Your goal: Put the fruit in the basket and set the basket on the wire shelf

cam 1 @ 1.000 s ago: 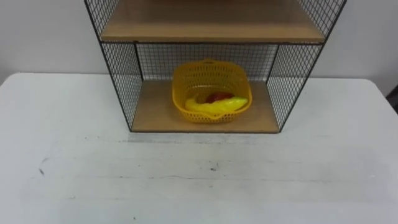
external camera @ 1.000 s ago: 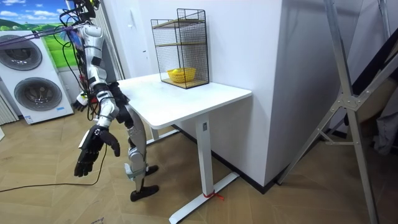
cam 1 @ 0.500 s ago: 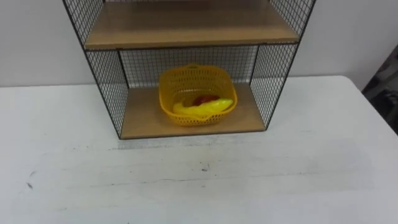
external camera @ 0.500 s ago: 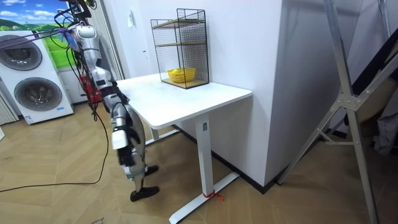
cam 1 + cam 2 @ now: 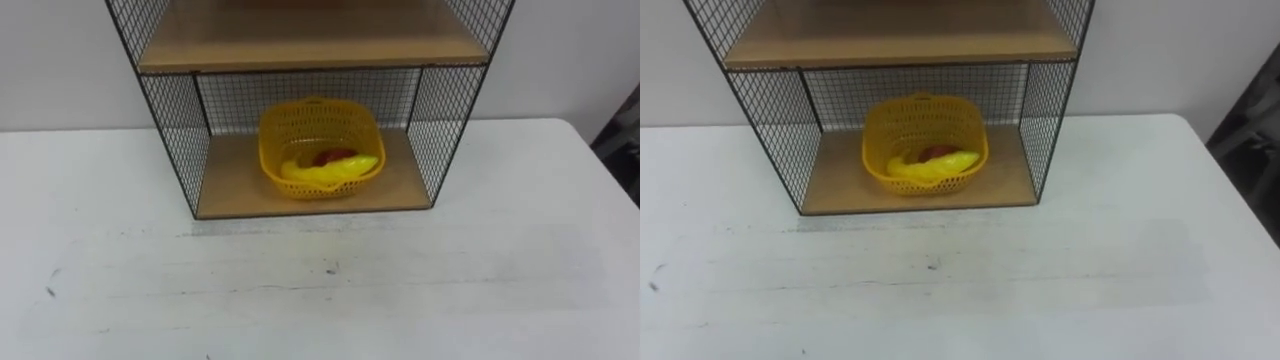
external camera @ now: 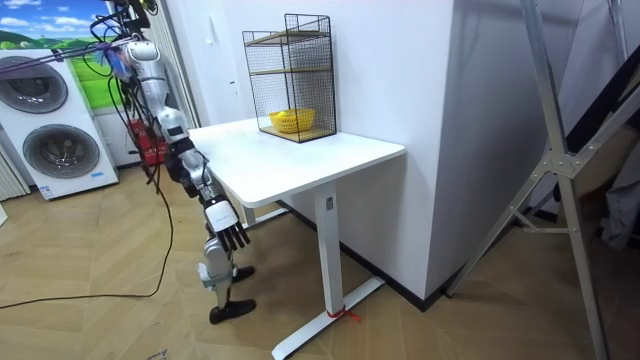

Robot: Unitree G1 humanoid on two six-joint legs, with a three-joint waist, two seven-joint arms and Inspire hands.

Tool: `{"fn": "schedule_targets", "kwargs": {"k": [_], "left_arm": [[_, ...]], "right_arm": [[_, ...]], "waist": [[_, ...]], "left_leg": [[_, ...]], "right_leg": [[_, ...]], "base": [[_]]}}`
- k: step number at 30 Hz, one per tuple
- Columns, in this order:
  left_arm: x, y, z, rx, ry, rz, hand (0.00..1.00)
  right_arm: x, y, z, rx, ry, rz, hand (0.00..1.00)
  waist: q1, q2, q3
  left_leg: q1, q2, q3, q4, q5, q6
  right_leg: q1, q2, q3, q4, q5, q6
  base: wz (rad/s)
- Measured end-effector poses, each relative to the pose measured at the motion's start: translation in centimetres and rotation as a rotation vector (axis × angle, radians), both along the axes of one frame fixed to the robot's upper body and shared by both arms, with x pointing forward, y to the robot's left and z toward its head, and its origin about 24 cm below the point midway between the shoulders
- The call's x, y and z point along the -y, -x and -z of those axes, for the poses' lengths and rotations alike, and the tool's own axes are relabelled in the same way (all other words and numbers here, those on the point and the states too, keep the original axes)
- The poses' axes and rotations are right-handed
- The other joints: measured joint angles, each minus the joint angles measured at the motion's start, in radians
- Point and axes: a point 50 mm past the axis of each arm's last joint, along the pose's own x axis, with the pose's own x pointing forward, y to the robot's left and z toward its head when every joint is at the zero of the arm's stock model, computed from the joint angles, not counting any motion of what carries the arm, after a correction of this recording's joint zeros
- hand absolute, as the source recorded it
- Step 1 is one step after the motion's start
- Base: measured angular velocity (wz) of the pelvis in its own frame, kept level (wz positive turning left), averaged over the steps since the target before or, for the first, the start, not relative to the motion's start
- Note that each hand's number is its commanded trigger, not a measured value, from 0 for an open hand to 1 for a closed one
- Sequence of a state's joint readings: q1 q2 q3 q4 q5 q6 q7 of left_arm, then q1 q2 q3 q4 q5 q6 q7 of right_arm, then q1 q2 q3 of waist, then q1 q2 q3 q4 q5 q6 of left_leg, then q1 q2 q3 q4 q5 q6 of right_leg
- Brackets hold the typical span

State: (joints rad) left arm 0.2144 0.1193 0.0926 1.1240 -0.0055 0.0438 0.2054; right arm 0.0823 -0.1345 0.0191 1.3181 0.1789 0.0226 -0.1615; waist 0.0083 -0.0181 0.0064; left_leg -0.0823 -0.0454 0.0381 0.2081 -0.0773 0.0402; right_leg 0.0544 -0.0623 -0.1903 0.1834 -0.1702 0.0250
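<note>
The basket (image 5: 318, 150) sits in the lower compartment of the wire shelf (image 5: 165, 120), at the far side of the bench (image 5: 320, 290). In it a banana (image 5: 330, 172) lies crosswise in front of a red fruit (image 5: 335, 156). The robot stands at the bench's near edge. What seems to be its right hand (image 6: 231, 236) hangs below the bench top, well apart from the basket, fingers loose and holding nothing.

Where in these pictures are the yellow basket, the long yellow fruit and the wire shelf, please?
yellow basket (image 5: 318, 122): left eye view, on its rear mesh wall.
long yellow fruit (image 5: 330, 173): left eye view, on its middle.
wire shelf (image 5: 168, 130): left eye view, on its left mesh side.
</note>
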Motion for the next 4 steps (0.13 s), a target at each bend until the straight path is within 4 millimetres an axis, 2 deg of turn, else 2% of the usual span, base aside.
{"fn": "schedule_targets", "kwargs": {"k": [4], "left_arm": [[0.21, -0.04, 0.05, 0.002, 0.006, -0.001, 0.0]], "right_arm": [[-0.03, 0.02, 0.01, 0.001, -0.009, -0.002, 0.0]], "waist": [[0.001, 0.001, -0.0003]], "left_leg": [[0.003, 0.0, 0.001, -0.003, 0.001, 0.0]], "right_leg": [[0.001, 0.001, 0.003, -0.001, 0.0, -0.001]], "base": [[0.0]]}}
